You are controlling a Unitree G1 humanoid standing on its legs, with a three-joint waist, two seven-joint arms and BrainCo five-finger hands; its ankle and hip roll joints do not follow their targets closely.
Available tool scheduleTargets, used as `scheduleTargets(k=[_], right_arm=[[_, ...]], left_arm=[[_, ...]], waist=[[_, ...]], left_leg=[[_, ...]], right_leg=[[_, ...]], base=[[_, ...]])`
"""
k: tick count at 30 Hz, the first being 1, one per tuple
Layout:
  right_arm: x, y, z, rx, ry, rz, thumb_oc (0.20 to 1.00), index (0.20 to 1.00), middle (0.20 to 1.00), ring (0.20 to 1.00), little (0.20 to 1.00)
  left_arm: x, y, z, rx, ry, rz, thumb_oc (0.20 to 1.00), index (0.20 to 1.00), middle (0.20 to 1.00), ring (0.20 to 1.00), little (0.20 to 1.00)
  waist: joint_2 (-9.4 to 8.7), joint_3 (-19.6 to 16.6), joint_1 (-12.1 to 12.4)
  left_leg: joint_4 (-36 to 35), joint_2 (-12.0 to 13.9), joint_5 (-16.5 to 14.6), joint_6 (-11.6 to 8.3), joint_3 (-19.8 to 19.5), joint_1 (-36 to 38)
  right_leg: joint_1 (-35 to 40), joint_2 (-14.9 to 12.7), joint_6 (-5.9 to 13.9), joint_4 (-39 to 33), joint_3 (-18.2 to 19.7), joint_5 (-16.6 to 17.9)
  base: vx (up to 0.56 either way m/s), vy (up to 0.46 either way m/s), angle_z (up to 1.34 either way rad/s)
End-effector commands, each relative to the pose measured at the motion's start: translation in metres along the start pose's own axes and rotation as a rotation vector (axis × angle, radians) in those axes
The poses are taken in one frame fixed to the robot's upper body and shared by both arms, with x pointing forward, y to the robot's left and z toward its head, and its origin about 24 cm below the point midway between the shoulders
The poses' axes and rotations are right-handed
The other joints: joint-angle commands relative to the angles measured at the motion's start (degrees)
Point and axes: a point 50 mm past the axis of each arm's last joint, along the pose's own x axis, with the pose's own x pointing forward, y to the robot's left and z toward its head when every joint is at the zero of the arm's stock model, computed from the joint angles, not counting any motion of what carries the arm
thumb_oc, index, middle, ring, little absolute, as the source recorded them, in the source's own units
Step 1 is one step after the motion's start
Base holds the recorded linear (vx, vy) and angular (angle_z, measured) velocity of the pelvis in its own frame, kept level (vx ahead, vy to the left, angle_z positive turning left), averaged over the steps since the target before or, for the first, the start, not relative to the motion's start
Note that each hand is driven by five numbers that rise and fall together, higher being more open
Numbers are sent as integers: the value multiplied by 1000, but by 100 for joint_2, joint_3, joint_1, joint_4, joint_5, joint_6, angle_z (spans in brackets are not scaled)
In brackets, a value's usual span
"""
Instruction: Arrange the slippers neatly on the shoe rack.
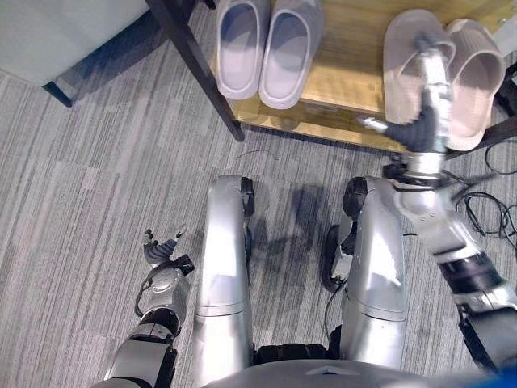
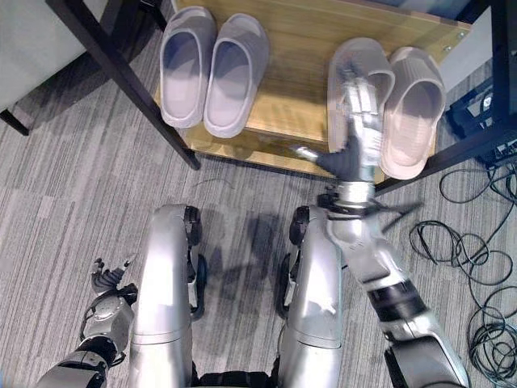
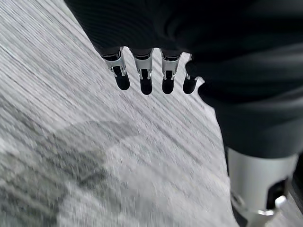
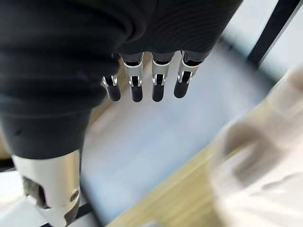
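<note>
While my right hand (image 2: 358, 129) reaches out over the wooden shoe rack (image 2: 295, 81), its fingers (image 2: 355, 101) run straight and loose above the pink slippers (image 2: 386, 101), closed round nothing, with the thumb (image 2: 307, 152) stuck out apart from them toward the front edge of the shelf. I cannot tell from the head views whether the fingertips touch the slipper beneath them or hover just over it. That pink pair sits side by side, the two slippers touching along their inner edges, toes pointing away from my fingers toward the back of the rack. Well apart from the fingertips, on the thumb's side, the lavender slippers (image 1: 266, 48) sit as a second pair on the same shelf, also side by side and close together, just beside a dark slanted leg (image 1: 198, 69) of the rack. In the right wrist view I see the dark tips hanging in a relaxed row with the wooden shelf and a pale blur of slipper past them. My left hand (image 1: 161, 250) hangs low over the grey carpet (image 1: 81, 202), well away from the rack, its fingers relaxed and slightly bent, holding nothing; the left wrist view shows them over bare carpet.
</note>
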Motion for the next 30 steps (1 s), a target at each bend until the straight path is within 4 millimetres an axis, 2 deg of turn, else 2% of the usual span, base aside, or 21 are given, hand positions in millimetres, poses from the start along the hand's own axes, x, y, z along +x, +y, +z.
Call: scheduleTargets(k=[1,3,4,5,6,7,8,9,10,11,12,13,17,18,19,22,23,25,26,29,30], right_arm=[[-1,-32,-17,-160,-7,-122,1000,1000,1000,1000,1000],[-15,-35,-37,-175,106,-110,1000,1000,1000,1000,1000],[-39,-36,-65,-166,297,-82,1000,1000,1000,1000,1000],[-50,-37,-74,-153,371,-80,1000,1000,1000,1000,1000],[-73,-37,-93,-125,531,-91,1000,1000,1000,1000,1000],[-86,-39,-100,-100,611,-114,1000,1000,1000,1000,1000],[-120,-35,-117,-44,816,-138,1000,1000,1000,1000,1000],[-148,-24,-129,40,1014,-186,1000,1000,1000,1000,1000],[-157,-23,-131,109,1086,-253,1000,1000,1000,1000,1000],[-186,-23,-138,125,1238,-298,1000,1000,1000,1000,1000],[-199,-20,-142,125,1306,-279,1000,1000,1000,1000,1000],[-218,-10,-141,134,1397,-215,1000,1000,1000,1000,1000],[-265,4,-137,54,1553,54,1000,1000,1000,1000,1000],[-290,4,-132,-1,1624,207,1000,1000,1000,1000,1000],[-317,0,-125,-78,1688,373,1000,1000,1000,1000,1000],[-361,-18,-111,-207,1804,628,1000,1000,1000,1000,1000],[-386,-33,-100,-238,1924,705,1000,1000,1000,1000,1000],[-400,-41,-91,-234,2011,713,1000,1000,1000,1000,1000],[-412,-46,-82,-227,2062,771,1000,1000,1000,1000,1000],[-411,-47,-85,-187,2079,785,1000,1000,1000,1000,1000],[-408,-45,-87,-169,2071,780,1000,1000,1000,1000,1000]], left_arm=[[-2,8,11,-39,-92,20,1000,1000,1000,1000,1000],[-2,9,11,-55,-84,16,1000,1000,1000,1000,1000],[1,14,15,-77,-86,25,1000,1000,1000,1000,1000],[2,16,14,-64,-84,28,1000,1000,1000,1000,1000],[2,25,11,-77,-69,57,1000,1000,1000,1000,1000],[1,28,7,-72,-54,70,1000,1000,1000,1000,1000],[-2,42,-5,-69,-14,109,1000,1000,1000,1000,1000],[-3,52,-15,-91,49,149,1000,1000,1000,1000,1000],[-4,54,-20,-107,66,170,1000,1000,1000,1000,1000],[-12,80,-41,-271,171,298,1000,1000,1000,1000,1000],[-17,91,-50,-349,205,341,1000,1000,1000,1000,1000],[-21,84,-59,-348,251,303,1000,1000,1000,1000,1000],[-36,65,-86,-138,373,142,1000,1000,1000,1000,1000],[-48,64,-102,-24,442,73,1000,1000,1000,1000,1000],[-64,63,-120,122,508,-12,1000,1000,1000,1000,1000],[-79,72,-137,366,582,-106,1000,1000,1000,1000,1000],[-83,62,-140,485,582,-205,1000,1000,1000,1000,1000],[-86,57,-144,526,598,-250,1000,1000,1000,1000,1000],[-95,61,-152,537,649,-270,1000,1000,1000,1000,1000],[-117,81,-170,667,767,-294,1000,1000,1000,1000,1000],[-121,86,-172,695,787,-293,1000,1000,1000,1000,1000]], waist=[[-102,-228,220],[-95,-375,196],[-74,-551,157],[-62,-723,133],[-50,-1012,90],[-32,-1157,67],[53,-1616,20],[110,-1768,11],[111,-1793,7],[119,-1850,48],[139,-1847,69],[115,-1893,80],[95,-2000,100],[79,-2139,130],[78,-2246,159],[100,-2552,161],[136,-2707,132],[215,-2939,89],[255,-3066,85],[353,-3277,125],[358,-3306,124]], left_leg=[[-164,-447,335,199,-681,-176],[-420,-420,386,194,-661,-176],[-933,-370,495,204,-595,-176],[-1308,-351,594,222,-582,-176],[-1865,-241,811,232,-519,-176],[-2169,-205,977,257,-500,-176],[-2820,-96,1300,287,-512,-175],[-3345,-77,1561,313,-532,43],[-3801,-16,1658,311,-493,427],[-4565,87,1888,276,-451,1098],[-4990,115,2030,277,-415,1489],[-5789,154,2216,248,-376,2178],[-7439,167,2696,214,-224,3835],[-8292,206,2933,241,-163,4676],[-9371,183,3507,237,-125,5612],[-10662,196,3956,129,13,6715],[-11469,188,4141,83,125,7350],[-12190,115,4262,73,228,7881],[-12733,87,4408,68,304,8305],[-13678,52,4627,58,469,9023],[-13678,28,4526,43,503,9044]], right_leg=[[447,-44,-277,155,805,678],[501,-99,-271,-115,752,728],[571,-182,-249,-619,660,810],[624,-234,-255,-966,592,885],[685,-322,-241,-1558,426,965],[712,-382,-235,-1865,309,1022],[779,-522,-176,-2555,21,1147],[986,-607,-121,-3134,-211,1239],[1336,-685,-93,-3585,-363,1311],[1945,-752,-46,-4370,-562,1413],[2316,-775,-1,-4832,-662,1528],[2962,-796,58,-5647,-825,1677],[4625,-704,226,-7504,-1247,2195],[5399,-645,360,-8302,-1417,2532],[6377,-544,439,-9431,-1597,3082],[7477,-403,583,-10782,-1770,3613],[8020,-350,682,-11548,-1836,3952],[8424,-275,759,-12160,-1888,4120],[8776,-216,793,-12670,-1904,4320],[9440,-83,855,-13588,-1931,4554],[9574,-84,871,-13801,-1958,4604]], base=[[-6,-8,-4],[-25,15,-8],[-59,36,-14],[-90,43,-15],[-72,33,-3],[-78,53,11],[-89,84,15],[-98,98,12],[-122,59,16],[-118,30,20],[-117,-5,19],[-82,-15,17],[50,-10,18],[224,-8,-24],[272,-25,-32],[287,-47,-11],[314,-47,-13],[245,-47,-14],[175,-63,-18],[100,-113,-21],[3,-149,-10]])
